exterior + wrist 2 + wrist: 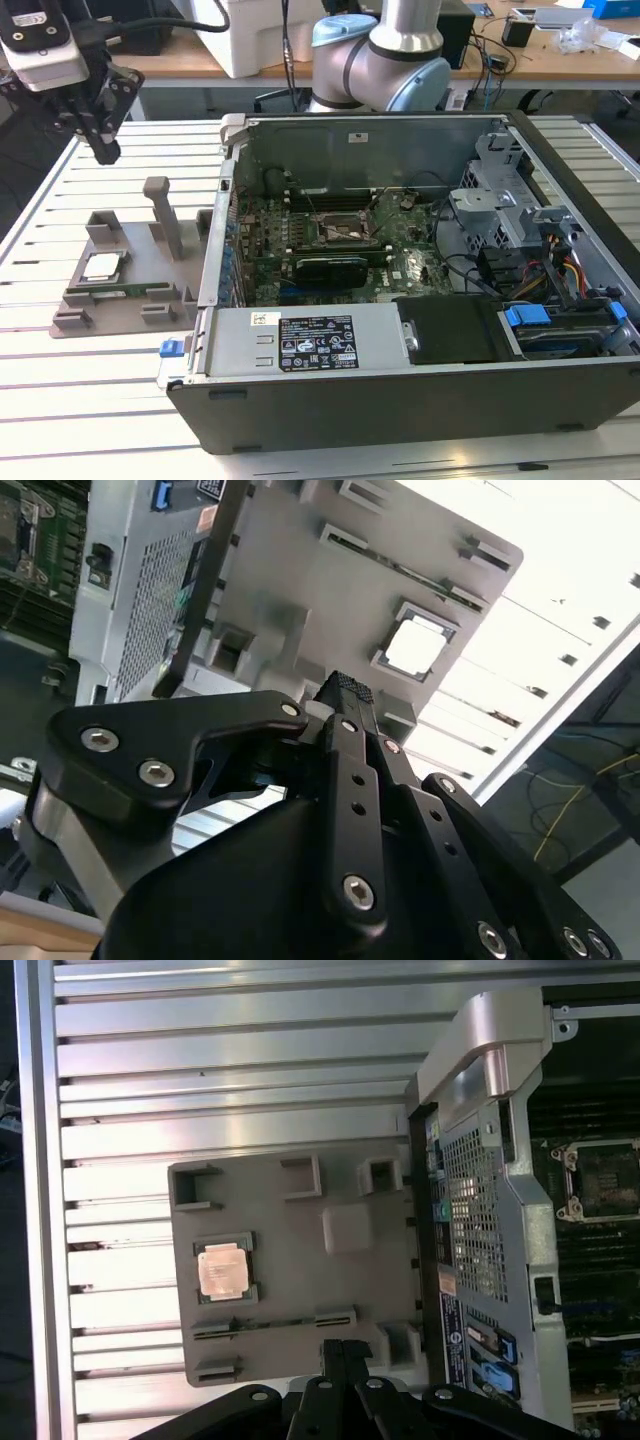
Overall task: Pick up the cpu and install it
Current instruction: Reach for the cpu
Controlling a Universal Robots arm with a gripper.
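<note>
**End effector shut and empty, cpu in its holder tray**

The end effector (106,150) hangs in the air over the holder tray on the exterior view's left. Its black fingers (333,1352) are pressed together with nothing between them.

Well apart from it, the cpu (103,265) lies flat, silver top up, in a square pocket of the grey holder tray (140,262). The tray rests on the slatted bench near the edge on the exterior view's left. A narrow green memory stick (125,291) lies in a slot of the same tray, just beside the cpu.

An open computer case (400,400) stands just beside the tray, toward the exterior view's right. The motherboard socket (345,228) is inside it. The arm's grey base (385,50) rises behind the case.
</note>
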